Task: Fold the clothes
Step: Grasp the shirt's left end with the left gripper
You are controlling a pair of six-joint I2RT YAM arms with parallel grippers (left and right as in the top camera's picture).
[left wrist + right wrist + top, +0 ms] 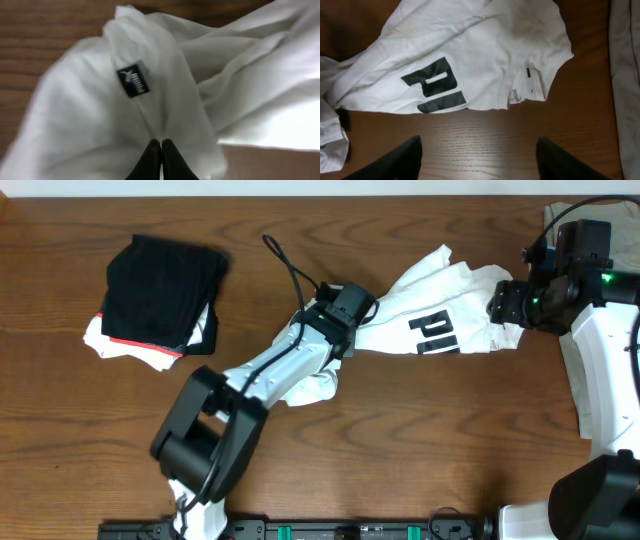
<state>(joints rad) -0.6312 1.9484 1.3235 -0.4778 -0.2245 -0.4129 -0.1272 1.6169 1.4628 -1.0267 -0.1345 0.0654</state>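
- Found the shirt (465,285) unfolded and bunched on the bench (400,470), right of centre, strung out in a rumpled band between the two arms.
- Saw its black lettering (435,87) facing up, only partly showing among the wrinkles.
- Noted the hem tag (134,80) on a raised heap of cloth at the left end, and the neck label (516,95) at the right end.
- Left fingers (152,157): pressed tight together, tips down in the white cloth just below the tag. Could not tell whether a fold was caught between them.
- Right fingers (400,157): spread wide, holding nothing, hanging over bare bench just beside the collar end, clear of the cloth.
- Judged the step in hand to be the opening one: taking hold of the shirt to spread it flat, with no fold made yet.
- Judged the next move to call for a sure pinch at the hem end and a matching grip at the collar or shoulder. Then a pull apart to draw the wrinkles out before any folding.
- Left out of the job: a black garment (165,285) with a red edge, far left and well apart from the shirt.
- Also a grey cloth (625,75) at the right edge, near the collar end, perhaps close enough to be snagged by a careless right-side grasp.
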